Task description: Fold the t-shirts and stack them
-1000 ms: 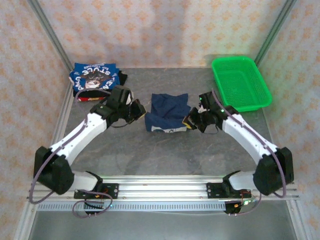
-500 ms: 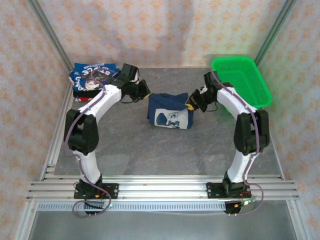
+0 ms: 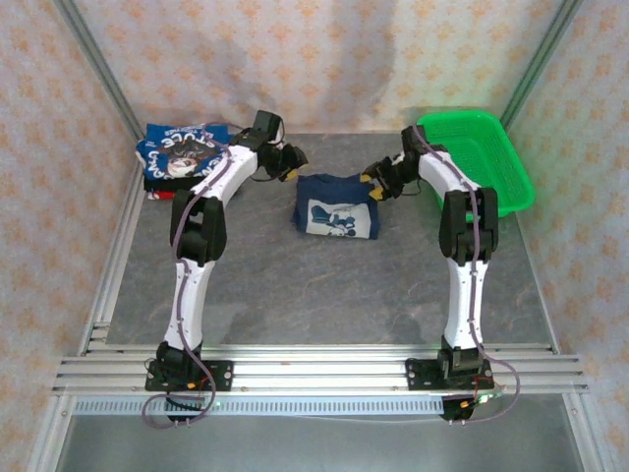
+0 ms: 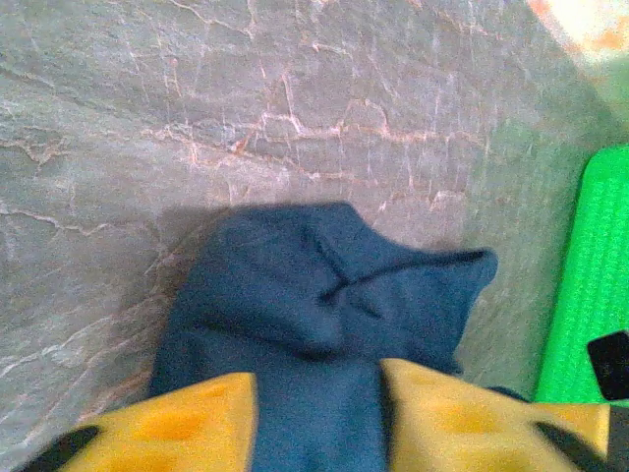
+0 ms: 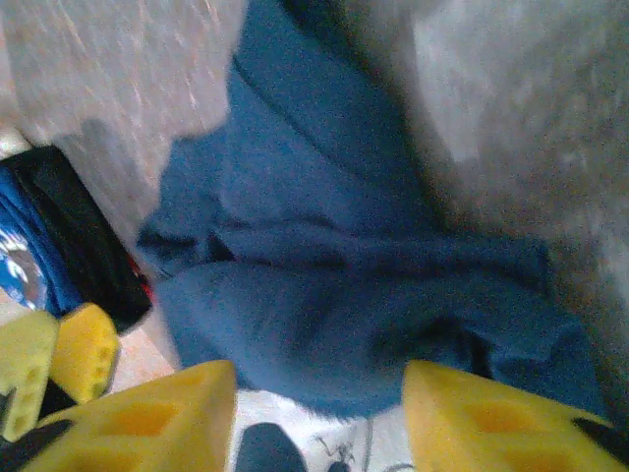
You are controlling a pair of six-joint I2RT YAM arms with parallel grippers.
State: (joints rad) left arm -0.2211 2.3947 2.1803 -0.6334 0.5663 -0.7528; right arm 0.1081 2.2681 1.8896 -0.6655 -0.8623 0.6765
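A dark navy t-shirt (image 3: 337, 206) lies folded mid-table with a white graphic print facing up. My left gripper (image 3: 293, 162) is at its back left corner and my right gripper (image 3: 376, 184) at its back right corner. In the left wrist view the left gripper (image 4: 317, 398) has its yellow fingers (image 4: 187, 423) apart, with navy cloth (image 4: 314, 295) lying loose between them. The right gripper (image 5: 319, 398) is open too, over the navy cloth (image 5: 334, 275) and its white print (image 5: 334, 442). A stack of folded t-shirts (image 3: 182, 157), blue with white lettering on top, sits at the back left.
A green mesh basket (image 3: 477, 162) stands at the back right, just beyond the right arm, and its wall (image 4: 590, 285) shows beside the shirt. The patterned walls close off the back and sides. The grey table (image 3: 324, 285) stretches toward the arm bases.
Both arms have swung from the middle to the back of the table, folding the navy shirt over so its print faces up. Both grippers have gone from shut to open.
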